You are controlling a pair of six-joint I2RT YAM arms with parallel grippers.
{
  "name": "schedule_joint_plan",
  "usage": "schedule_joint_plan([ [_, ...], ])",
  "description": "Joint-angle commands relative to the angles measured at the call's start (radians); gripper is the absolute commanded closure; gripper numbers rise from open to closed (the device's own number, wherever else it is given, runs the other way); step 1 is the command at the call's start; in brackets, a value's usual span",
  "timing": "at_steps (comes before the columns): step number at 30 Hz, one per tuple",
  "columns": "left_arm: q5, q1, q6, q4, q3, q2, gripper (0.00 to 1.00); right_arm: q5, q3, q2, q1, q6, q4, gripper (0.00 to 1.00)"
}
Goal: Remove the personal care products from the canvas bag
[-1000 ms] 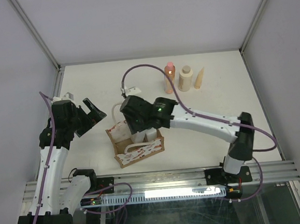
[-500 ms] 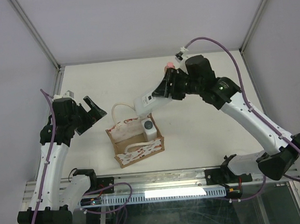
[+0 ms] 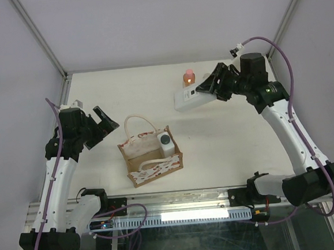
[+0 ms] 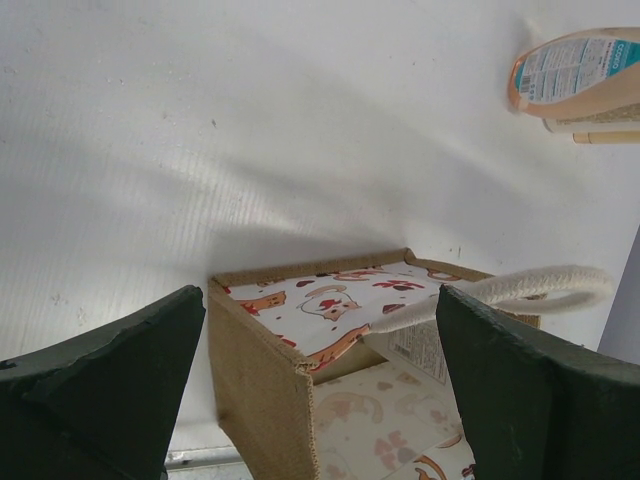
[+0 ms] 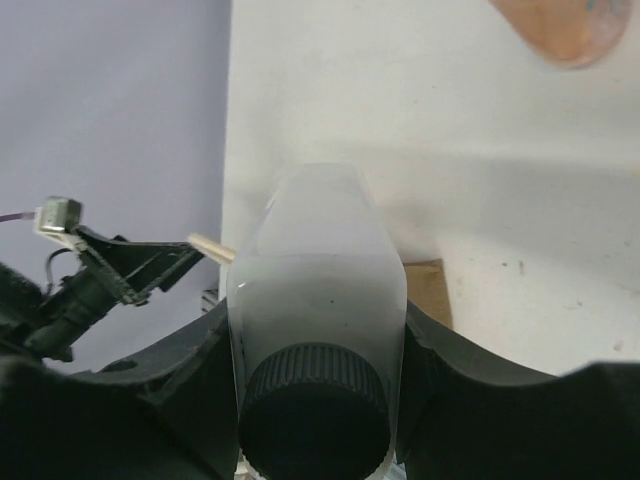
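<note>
The canvas bag [image 3: 151, 156] stands near the table's front, with one white bottle with a dark grey cap [image 3: 165, 141] upright inside. My right gripper [image 3: 209, 88] is shut on a second white bottle [image 3: 189, 98], held on its side above the table at the back. In the right wrist view that bottle [image 5: 318, 265] fills the space between the fingers, its dark cap [image 5: 315, 410] towards the camera. The orange bottle with a pink cap [image 3: 188, 77] stands just behind it. My left gripper [image 3: 102, 126] hangs open left of the bag [image 4: 262, 385], holding nothing.
A cream rope handle [image 4: 525, 286] arches over the bag's opening. The orange bottle [image 4: 575, 72] shows far off in the left wrist view. White walls with metal posts bound the table on three sides, and an aluminium rail runs along the front edge.
My right arm has lifted the white bottle out of the bag and carried it back and to the right, beside the orange bottle. The left arm has not moved.
</note>
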Motion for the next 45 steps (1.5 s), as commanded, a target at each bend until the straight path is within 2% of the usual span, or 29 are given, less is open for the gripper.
schedule_joint_plan([
  [1,0.012,-0.007,-0.005,0.056,0.028,0.003,0.01,-0.012,-0.04,0.007,-0.005,-0.083,0.038,1.0],
  [7,0.013,-0.008,-0.007,0.062,0.03,0.019,0.01,0.084,-0.045,0.15,-0.002,-0.167,-0.002,1.0],
  [11,0.009,-0.007,-0.004,0.069,0.027,0.031,0.01,0.236,0.018,0.222,0.027,-0.211,-0.033,1.0],
  [19,0.006,-0.007,-0.004,0.091,0.044,0.076,0.01,0.584,0.326,0.507,0.138,-0.226,-0.296,1.0],
  [28,-0.006,-0.007,0.001,0.101,0.065,0.108,0.01,0.749,0.461,0.627,0.221,-0.247,-0.306,1.0],
  [33,-0.011,-0.008,0.001,0.1,0.06,0.107,0.01,0.785,0.492,0.683,0.244,-0.275,-0.308,1.0],
  [40,-0.016,-0.007,-0.011,0.101,0.046,0.097,0.01,0.798,0.412,0.659,0.254,-0.262,-0.261,0.88],
  [42,-0.015,-0.008,-0.009,0.101,0.052,0.103,0.01,0.784,0.382,0.646,0.254,-0.268,-0.23,0.81],
  [45,-0.019,-0.007,-0.008,0.102,0.066,0.107,0.01,0.765,0.374,0.653,0.254,-0.276,-0.221,0.62],
])
